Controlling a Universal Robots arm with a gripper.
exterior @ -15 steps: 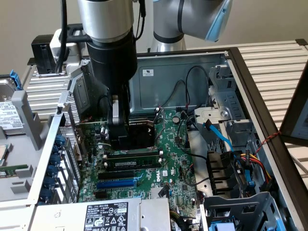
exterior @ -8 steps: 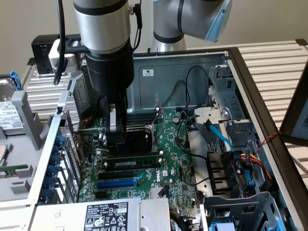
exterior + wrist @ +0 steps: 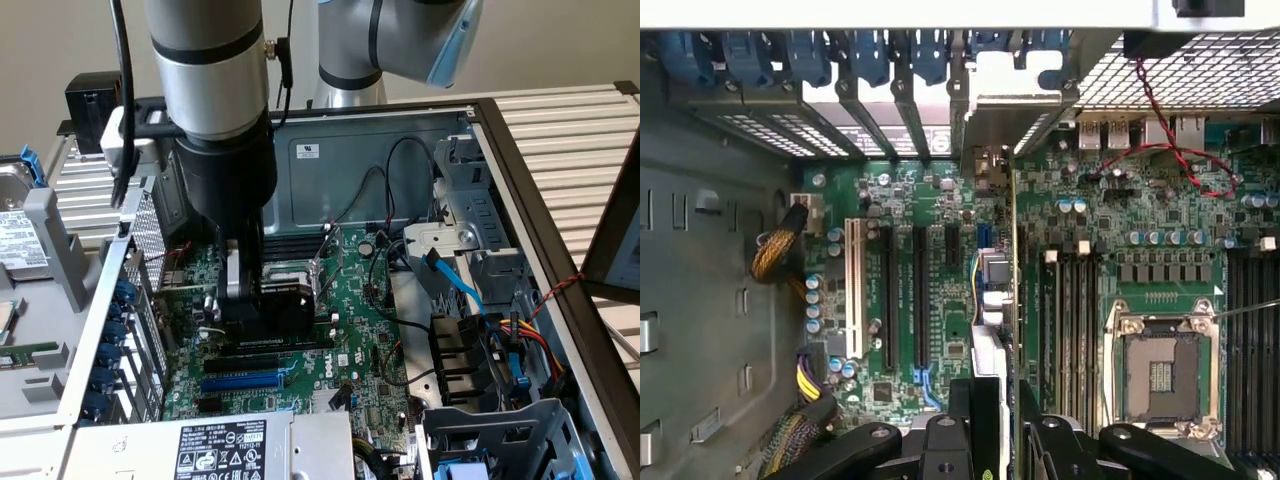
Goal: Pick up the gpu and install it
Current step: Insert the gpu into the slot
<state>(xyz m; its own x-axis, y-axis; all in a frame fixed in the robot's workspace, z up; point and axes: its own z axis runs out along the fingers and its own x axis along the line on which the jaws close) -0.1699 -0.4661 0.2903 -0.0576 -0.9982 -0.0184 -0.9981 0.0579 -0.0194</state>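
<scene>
Gripper [image 3: 250, 305]: closes to a middling width on the gpu [image 3: 287, 308], fingers pressing on opposite faces of the card.

Arm [image 3: 215, 100]: drops straight down from 12 o'clock in the exterior view, with the wrist vertical inside the open computer case [image 3: 400, 150]. Bends back through a second joint toward 1 o'clock.

Card position: hangs in the grip over the motherboard [image 3: 350, 330], left of centre in the exterior view, just above the black and blue expansion slots [image 3: 245, 382] lying toward 6 o'clock. Contact with a slot: cannot tell.

Card orientation: stands on edge with the black shroud facing 6 o'clock. Long axis runs roughly 9 to 3 o'clock, parallel to the slots, with one end toward the rear slot covers [image 3: 148, 340] at 9 o'clock.
</scene>
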